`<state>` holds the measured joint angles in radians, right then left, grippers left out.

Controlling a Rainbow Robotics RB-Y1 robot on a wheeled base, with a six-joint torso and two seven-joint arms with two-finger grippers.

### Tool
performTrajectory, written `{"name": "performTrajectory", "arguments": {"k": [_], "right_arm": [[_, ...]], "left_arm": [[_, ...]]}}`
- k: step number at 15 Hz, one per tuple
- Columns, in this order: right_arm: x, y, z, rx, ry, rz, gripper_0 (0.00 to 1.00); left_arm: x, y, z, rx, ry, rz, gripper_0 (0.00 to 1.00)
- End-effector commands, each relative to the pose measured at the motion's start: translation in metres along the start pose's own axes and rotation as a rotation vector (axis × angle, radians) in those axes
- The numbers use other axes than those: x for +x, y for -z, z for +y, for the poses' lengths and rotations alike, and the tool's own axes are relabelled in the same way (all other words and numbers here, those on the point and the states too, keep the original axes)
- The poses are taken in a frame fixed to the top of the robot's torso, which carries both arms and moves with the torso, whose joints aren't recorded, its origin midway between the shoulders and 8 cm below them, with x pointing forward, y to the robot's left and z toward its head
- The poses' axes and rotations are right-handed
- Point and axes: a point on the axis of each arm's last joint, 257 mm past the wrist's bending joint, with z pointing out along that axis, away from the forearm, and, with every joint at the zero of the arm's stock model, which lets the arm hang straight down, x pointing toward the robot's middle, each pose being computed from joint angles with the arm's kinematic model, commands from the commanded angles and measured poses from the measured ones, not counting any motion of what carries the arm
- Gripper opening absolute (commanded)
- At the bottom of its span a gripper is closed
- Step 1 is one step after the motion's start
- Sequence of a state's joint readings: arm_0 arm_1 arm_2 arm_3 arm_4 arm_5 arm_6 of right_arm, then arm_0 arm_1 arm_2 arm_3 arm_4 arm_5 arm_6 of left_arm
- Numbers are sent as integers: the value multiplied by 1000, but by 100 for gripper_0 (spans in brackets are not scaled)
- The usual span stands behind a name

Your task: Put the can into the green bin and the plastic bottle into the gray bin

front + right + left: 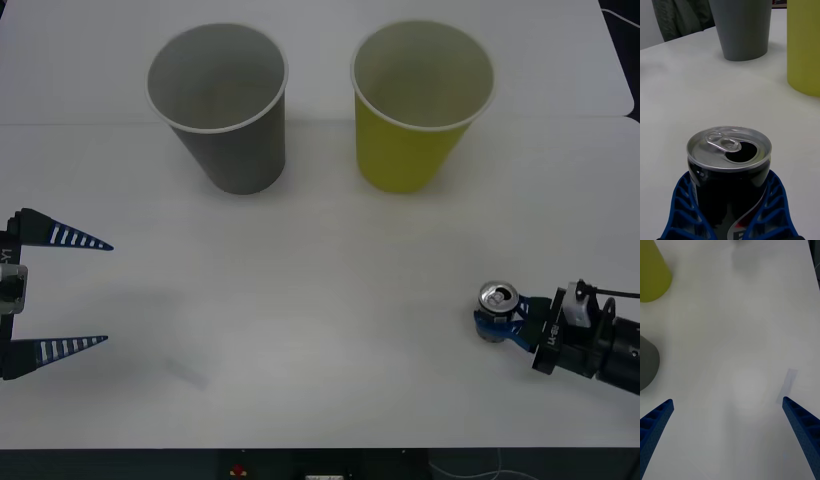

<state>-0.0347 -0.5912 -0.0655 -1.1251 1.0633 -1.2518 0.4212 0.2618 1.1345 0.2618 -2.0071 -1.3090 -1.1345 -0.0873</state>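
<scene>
Two grippers: right gripper (497, 325) clasps can (729, 165), tab hole visible; left gripper (75, 292) spread.

I am working in what is looking like a lab or test room. A plain white tabletop (320, 330) is carrying a staged sorting set: a large gray paper cup (222, 100) and a large yellow-green paper cup (420, 100) standing side by side. Cables (470, 465) are trailing below the table's front edge. A dark garment (681, 17) is hanging behind.
</scene>
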Motion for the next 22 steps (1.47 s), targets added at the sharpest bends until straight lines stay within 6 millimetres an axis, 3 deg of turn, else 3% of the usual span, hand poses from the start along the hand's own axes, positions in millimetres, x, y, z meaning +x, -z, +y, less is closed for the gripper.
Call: {"name": "performTrajectory", "arguments": {"k": [1, 4, 13, 22], "right_arm": [[-7, 5, 1, -26, 16, 2, 0], [-23, 13, 4, -55, -6, 17, 0], [-100, 26, 20, -52, -165, 121, 0], [-196, 25, 24, -41, -309, 196, 0]], "left_arm": [[0, 0, 0, 0, 0, 0, 100], [0, 0, 0, 0, 0, 0, 100], [0, 0, 0, 0, 0, 0, 100], [0, 0, 0, 0, 0, 0, 100]]}}
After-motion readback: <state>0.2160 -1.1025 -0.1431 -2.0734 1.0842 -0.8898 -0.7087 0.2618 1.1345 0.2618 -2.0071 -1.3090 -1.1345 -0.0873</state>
